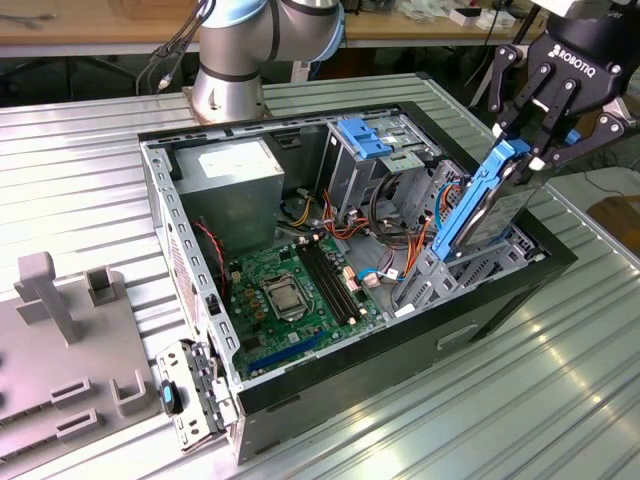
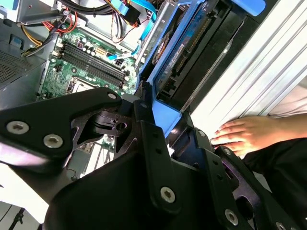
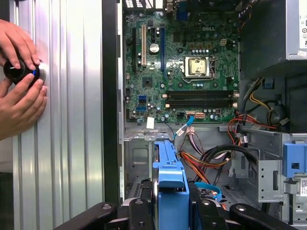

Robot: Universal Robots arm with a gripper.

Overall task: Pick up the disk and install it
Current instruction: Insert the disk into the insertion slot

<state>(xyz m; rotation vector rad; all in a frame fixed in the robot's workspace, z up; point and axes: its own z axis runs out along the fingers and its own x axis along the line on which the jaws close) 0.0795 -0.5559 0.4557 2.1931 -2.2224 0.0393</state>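
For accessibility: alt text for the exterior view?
The gripper holds the disk steeply tilted, its lower end at the drive bay of an open computer case lying on a ribbed metal table. The motherboard and grey power supply are exposed.

robotics lab, not a home or office: an industrial arm's base stands on a ribbed aluminium counter, where an opened desktop tower lies on its side, motherboard and coloured wiring laid bare. a grey fixture plate with moulded holders sits alongside (a wooden counter runs behind), while a person's hand rests against a black knob.
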